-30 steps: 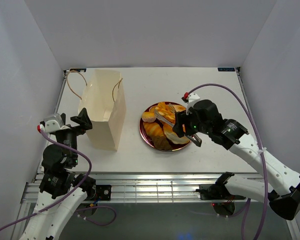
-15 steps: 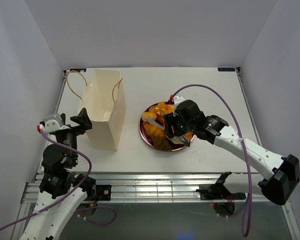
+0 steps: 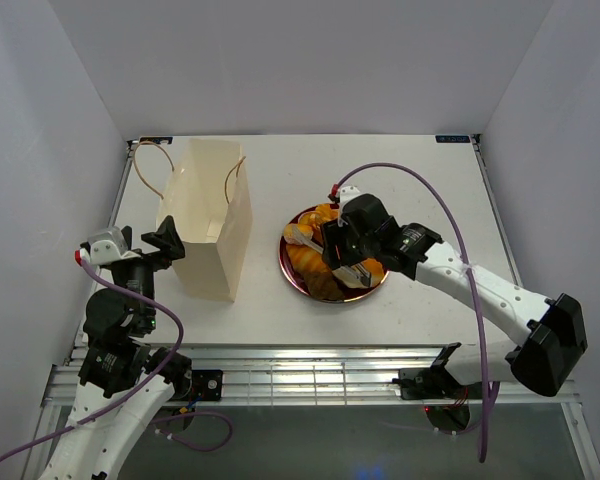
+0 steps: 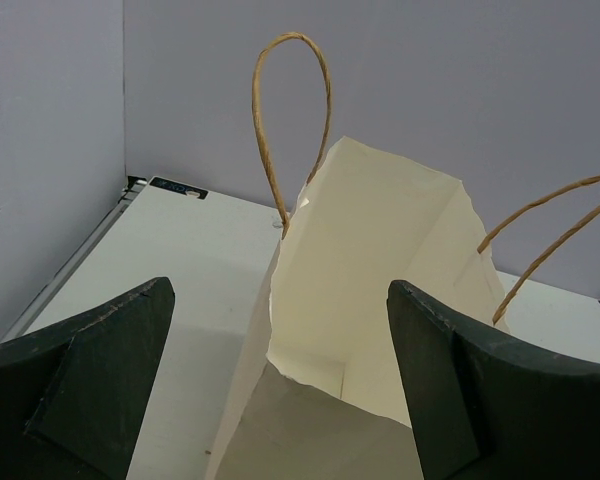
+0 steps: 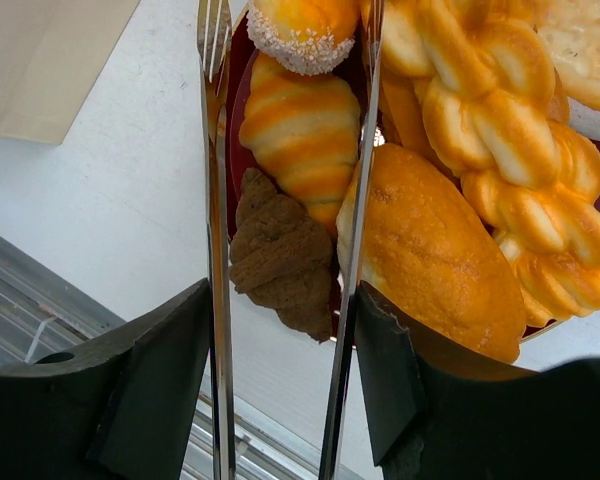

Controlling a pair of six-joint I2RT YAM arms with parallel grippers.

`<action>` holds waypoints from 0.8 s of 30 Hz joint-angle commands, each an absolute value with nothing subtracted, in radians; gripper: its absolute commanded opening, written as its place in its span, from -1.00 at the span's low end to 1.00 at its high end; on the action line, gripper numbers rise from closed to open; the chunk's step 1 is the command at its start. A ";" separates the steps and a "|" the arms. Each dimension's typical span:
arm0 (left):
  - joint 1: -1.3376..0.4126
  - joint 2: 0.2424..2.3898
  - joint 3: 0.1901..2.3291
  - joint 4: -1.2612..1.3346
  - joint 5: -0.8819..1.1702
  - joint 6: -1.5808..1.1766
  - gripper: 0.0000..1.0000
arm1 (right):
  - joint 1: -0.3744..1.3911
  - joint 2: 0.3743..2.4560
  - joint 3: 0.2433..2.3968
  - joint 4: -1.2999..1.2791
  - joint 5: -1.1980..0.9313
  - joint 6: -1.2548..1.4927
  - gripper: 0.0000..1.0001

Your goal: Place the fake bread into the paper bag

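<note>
Right gripper point(image 5: 280, 330) clamps the metal tongs point(image 5: 216, 200), whose arms straddle the fake bread point(image 5: 298, 130) piled on the red plate point(image 3: 284, 265). Left gripper point(image 4: 280, 345) stands open beside the upright paper bag point(image 3: 210, 220) on the tabletop point(image 3: 420, 180).

Glossy fake bread point(image 5: 430, 250), matt paper bag point(image 4: 380, 300)

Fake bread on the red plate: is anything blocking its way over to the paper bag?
Nothing visible does. Bare table lies between the plate and the upright paper bag, whose top is open. The tongs in the right fingers straddle the fake bread.
</note>
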State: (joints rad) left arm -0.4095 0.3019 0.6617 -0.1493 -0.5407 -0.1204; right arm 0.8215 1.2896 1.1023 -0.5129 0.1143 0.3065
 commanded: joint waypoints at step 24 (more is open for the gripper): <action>-0.416 0.270 0.652 -0.144 -0.520 -0.121 0.96 | 0.833 1.365 1.181 -0.469 0.146 0.290 0.01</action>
State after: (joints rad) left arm -0.4099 0.2779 0.6609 -0.1493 -0.5343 -0.1207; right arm 0.8253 1.3636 1.1313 -0.4976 0.1429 0.3023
